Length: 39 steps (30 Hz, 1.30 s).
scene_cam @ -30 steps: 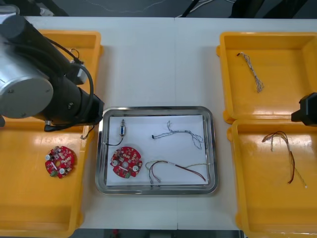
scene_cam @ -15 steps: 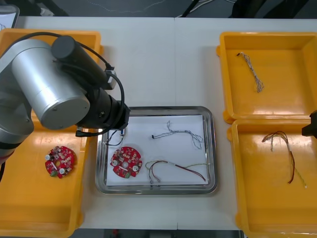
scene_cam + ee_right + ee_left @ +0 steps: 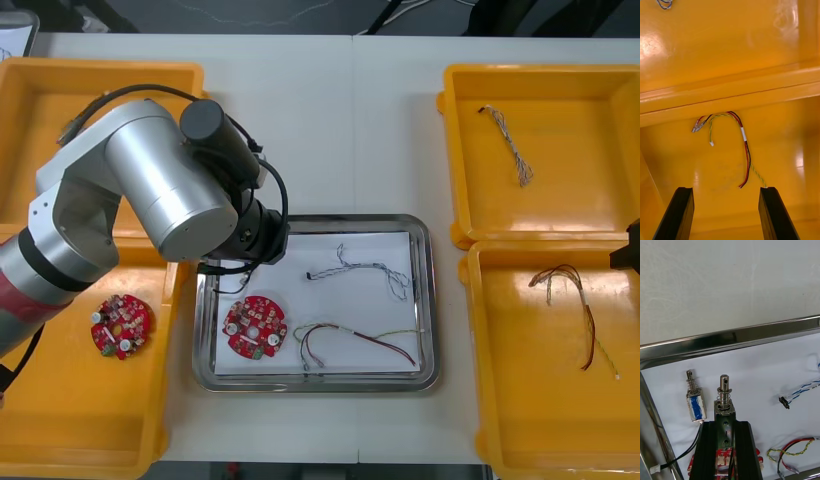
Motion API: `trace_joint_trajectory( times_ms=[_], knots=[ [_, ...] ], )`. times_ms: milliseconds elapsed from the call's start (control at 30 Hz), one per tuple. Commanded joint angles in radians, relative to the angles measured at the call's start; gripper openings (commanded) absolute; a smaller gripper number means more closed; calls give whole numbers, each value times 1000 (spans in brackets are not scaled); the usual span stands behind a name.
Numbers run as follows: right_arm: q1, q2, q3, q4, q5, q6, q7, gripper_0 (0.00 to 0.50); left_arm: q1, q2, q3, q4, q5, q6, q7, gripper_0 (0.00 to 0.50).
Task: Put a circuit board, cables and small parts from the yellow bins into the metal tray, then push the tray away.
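Note:
My left gripper (image 3: 725, 424) is shut on a small metal part (image 3: 724, 395) with a spring and pin, held just above the white inside of the metal tray (image 3: 733, 338). A second small metal part (image 3: 694, 404) with a blue body and a black lead lies beside it. In the front view the left arm (image 3: 170, 200) covers the far-left corner of the tray (image 3: 320, 219). A red circuit board (image 3: 254, 325), a blue and white cable (image 3: 365, 268) and a red and yellow cable (image 3: 350, 340) lie in the tray. My right gripper (image 3: 726, 195) is open over a red and yellow cable (image 3: 743, 138).
Another circuit board (image 3: 121, 326) lies in the near left yellow bin (image 3: 60, 440). The far right bin (image 3: 600, 80) holds a blue and white cable (image 3: 510, 145); the near right bin (image 3: 520, 420) holds a red and yellow cable (image 3: 575, 310). Bare table lies beyond the tray.
The left arm has swung right, from over the left bins to over the tray's far-left corner, and now hides the part lying there. The right arm drew back slightly toward the right edge.

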State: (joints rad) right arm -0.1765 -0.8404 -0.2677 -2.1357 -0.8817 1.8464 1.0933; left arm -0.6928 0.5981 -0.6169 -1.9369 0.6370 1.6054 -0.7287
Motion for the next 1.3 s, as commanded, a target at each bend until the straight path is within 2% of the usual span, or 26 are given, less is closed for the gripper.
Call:
trace_joint_trajectory(
  times_ms=[33, 533, 900, 1300],
  knots=[
    [14, -42, -27, -4, 6, -24, 28, 500, -50, -27, -43, 1, -16, -15, 91, 0],
    [14, -42, -25, -4, 10, -36, 42, 500, -50, -34, -130, 13, -33, -70, 146, 0],
    [14, -42, -25, -4, 10, -42, 48, 500, -50, -50, -145, 67, -68, -119, 147, 0],
    [14, -40, -25, -4, 10, -46, 60, 500, -50, -53, -145, 76, -68, -130, 150, 0]
  ],
)
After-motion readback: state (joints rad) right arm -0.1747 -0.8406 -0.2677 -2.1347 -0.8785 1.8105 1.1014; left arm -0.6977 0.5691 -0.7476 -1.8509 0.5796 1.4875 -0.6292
